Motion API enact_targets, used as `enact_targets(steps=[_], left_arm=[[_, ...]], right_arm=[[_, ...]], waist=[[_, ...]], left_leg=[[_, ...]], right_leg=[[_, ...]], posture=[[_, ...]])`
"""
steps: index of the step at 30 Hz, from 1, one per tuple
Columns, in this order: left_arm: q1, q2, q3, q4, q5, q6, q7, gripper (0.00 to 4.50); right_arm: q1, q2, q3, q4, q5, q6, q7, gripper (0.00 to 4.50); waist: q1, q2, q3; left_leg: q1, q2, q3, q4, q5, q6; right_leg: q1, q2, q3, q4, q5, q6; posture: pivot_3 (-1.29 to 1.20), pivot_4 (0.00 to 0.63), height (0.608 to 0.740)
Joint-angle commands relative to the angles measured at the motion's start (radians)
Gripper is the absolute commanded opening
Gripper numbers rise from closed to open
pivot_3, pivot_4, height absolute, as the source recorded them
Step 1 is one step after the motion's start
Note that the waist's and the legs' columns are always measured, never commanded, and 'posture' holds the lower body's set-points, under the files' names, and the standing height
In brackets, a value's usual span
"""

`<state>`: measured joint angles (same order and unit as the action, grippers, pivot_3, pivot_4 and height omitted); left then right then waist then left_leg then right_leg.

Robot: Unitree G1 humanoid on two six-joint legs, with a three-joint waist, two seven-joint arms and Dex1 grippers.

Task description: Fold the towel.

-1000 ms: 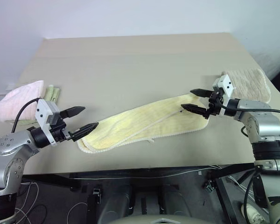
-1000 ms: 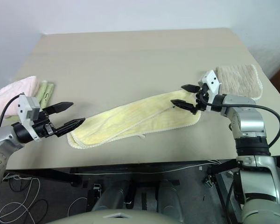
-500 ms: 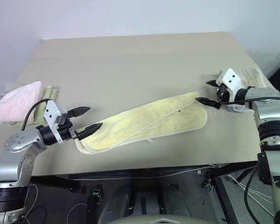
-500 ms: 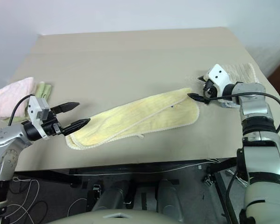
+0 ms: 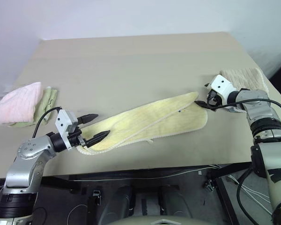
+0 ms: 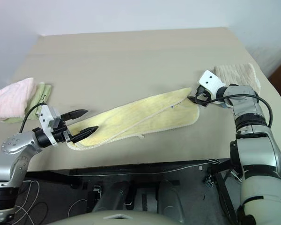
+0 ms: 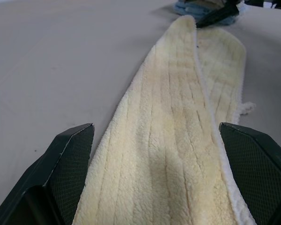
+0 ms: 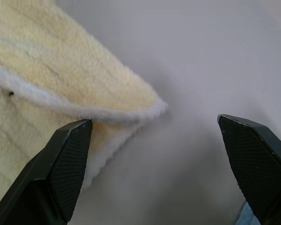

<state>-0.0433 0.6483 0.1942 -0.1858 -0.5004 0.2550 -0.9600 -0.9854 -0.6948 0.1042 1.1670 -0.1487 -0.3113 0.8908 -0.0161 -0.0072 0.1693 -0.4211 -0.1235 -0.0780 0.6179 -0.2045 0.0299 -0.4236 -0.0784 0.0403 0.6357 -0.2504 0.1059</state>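
Observation:
The towel [image 5: 150, 119] is long and pale yellow, doubled lengthwise, and lies slantwise across the table with a small dark logo near its right end. My left gripper [image 5: 102, 124] is open at the towel's left end. In the left wrist view the towel [image 7: 178, 117] runs away from between its two fingers [image 7: 70, 159]. My right gripper [image 5: 202, 95] is open at the towel's far right corner. In the right wrist view that corner [image 8: 61, 79] lies just ahead of the left finger [image 8: 65, 154]. Neither gripper holds anything.
A beige ribbed folded towel [image 5: 243, 77] lies just behind my right gripper near the table's right edge. A pink fluffy towel [image 5: 16, 103] and a green cloth [image 5: 46, 101] sit at the left edge. The tan table [image 5: 131, 61] stretches bare behind the towel.
My right gripper has rolled and shifted from above the towel's right end out to its far corner. My left gripper has sunk to the towel's left end. Both stay open.

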Motion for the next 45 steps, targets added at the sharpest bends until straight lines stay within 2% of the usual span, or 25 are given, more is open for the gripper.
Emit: enact_targets(steps=[1,8,17,21,25,36,41,45], left_arm=[[-0.009,0.011,0.013,-0.039,-0.011,-0.004,0.001,4.48],[-0.01,0.015,0.006,-0.089,-0.012,0.031,0.026,4.48],[-0.057,0.02,0.006,-0.105,-0.023,0.086,0.048,4.48],[-0.042,0.012,0.011,-0.134,-0.043,0.105,0.057,4.48],[-0.026,0.014,0.025,-0.159,-0.084,0.134,0.051,4.5],[0.01,0.008,0.003,-0.157,-0.057,0.094,0.04,4.5],[-0.005,0.024,0.018,-0.114,-0.057,0.081,0.017,4.5],[0.005,0.031,0.031,-0.113,-0.061,0.072,0.006,4.5]], right_arm=[[-0.033,0.007,-0.013,-0.014,0.006,-0.024,-0.003,4.5],[-0.03,-0.003,0.038,-0.011,-0.059,-0.06,-0.006,4.5],[-0.083,0.02,0.114,0.045,-0.165,-0.111,-0.108,4.5],[-0.1,0.03,0.099,0.063,-0.148,-0.121,-0.11,4.5],[-0.101,0.033,0.099,0.069,-0.147,-0.157,-0.101,3.69],[-0.116,0.027,0.079,0.069,-0.115,-0.21,-0.012,0.02],[-0.13,0.018,0.063,0.06,-0.096,-0.203,0.059,0.02],[-0.176,0.025,-0.001,0.027,-0.015,-0.117,0.124,0.02]], waist=[[-0.001,0.0,0.0],[-0.002,0.0,0.0],[-0.003,0.0,0.0],[-0.003,0.0,0.0],[-0.003,0.0,0.0],[-0.002,0.0,0.0],[-0.003,0.0,0.0],[-0.007,0.001,0.001]], left_leg=[[0.0,0.0,0.0,0.0,0.0,0.0],[0.0,0.0,0.0,0.0,0.0,0.0],[0.001,0.0,0.0,0.0,0.001,-0.001],[0.002,0.0,0.0,0.0,0.002,-0.002],[0.002,0.0,0.0,0.0,0.002,-0.001],[0.002,0.0,0.0,0.0,0.002,-0.001],[0.003,0.0,0.0,0.0,0.002,-0.001],[0.003,0.0,0.0,0.0,0.002,-0.001]], right_leg=[[0.0,0.0,0.0,0.0,0.0,0.0],[0.0,0.0,0.0,0.0,0.0,0.0],[0.0,0.0,0.0,0.002,0.0,0.0],[0.0,0.001,0.0,0.002,0.0,0.0],[0.0,0.001,0.0,0.002,0.0,0.0],[0.001,0.001,0.0,0.003,0.0,0.0],[0.001,0.001,0.0,0.003,0.0,0.0],[0.001,0.001,0.001,0.003,0.0,0.0]], posture=[[0.0,0.15,0.74],[0.0,0.15,0.74],[0.0,0.15,0.74],[0.0,0.15,0.74],[0.0,0.15,0.74],[0.0,0.15,0.74],[0.0,0.15,0.74],[0.0,0.15,0.74]])
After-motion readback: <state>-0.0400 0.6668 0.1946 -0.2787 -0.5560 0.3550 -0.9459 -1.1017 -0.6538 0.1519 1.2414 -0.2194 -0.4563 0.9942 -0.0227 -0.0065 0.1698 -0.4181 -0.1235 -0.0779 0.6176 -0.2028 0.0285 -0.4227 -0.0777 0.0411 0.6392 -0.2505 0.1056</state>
